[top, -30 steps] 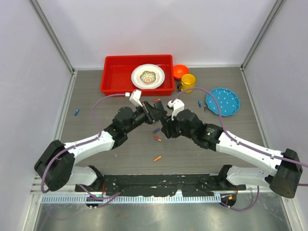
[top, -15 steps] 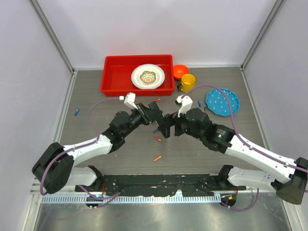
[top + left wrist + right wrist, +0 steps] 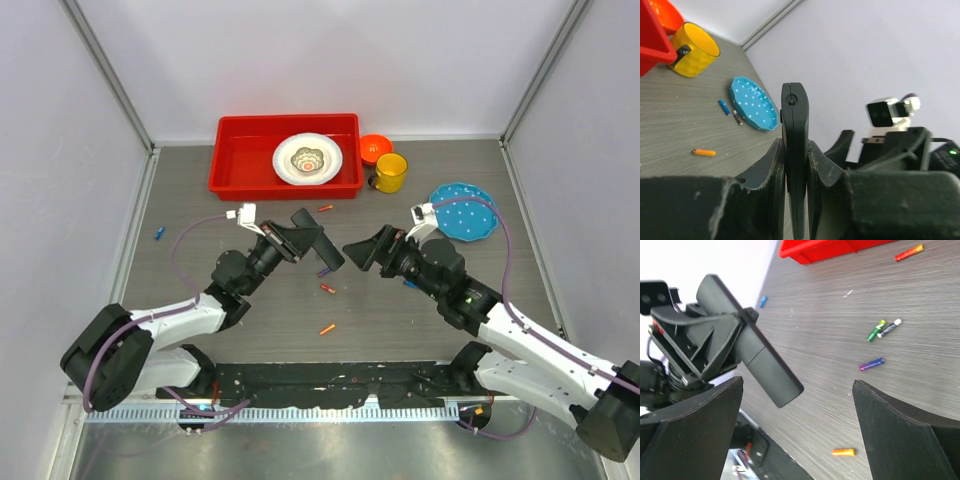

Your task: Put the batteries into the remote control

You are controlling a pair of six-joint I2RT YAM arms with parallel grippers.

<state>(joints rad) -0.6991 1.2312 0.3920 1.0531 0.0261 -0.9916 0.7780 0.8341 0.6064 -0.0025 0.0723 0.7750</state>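
The remote control (image 3: 325, 250) hangs in mid-air over the middle of the table (image 3: 170, 190), clamped across its width in the left gripper (image 3: 300, 238), whose fingers (image 3: 771, 170) pinch tight on its two flat faces. Its long axis runs on a slant: one end rises towards the red tray (image 3: 240, 186), and the free end dips out towards the other arm. That free end points past the fingertips of the right gripper (image 3: 365, 245), which faces it from just beside, fingers (image 3: 700, 420) spread wide and holding nothing. From the right wrist camera the black bar reaches down into the gap between those spread fingers, with a faint seam across its face. No view shows whether the battery slot is open or already filled.

The batteries lie loose on the tabletop beneath and around the two grippers. A purple battery (image 3: 324, 270) lies almost directly under the remote's free end, with an orange battery (image 3: 327, 289) just nearer the arm bases. A second orange battery (image 3: 326, 328) lies nearer the bases again, a red-orange battery (image 3: 325, 208) is close to the tray, and a blue battery (image 3: 159, 234) sits well apart on the left.

As things stand, the empty right gripper looks the one free to fetch. The purple and orange cells lie nearest it, below and a little to its left. The left arm's job appears to be holding the bar steady.
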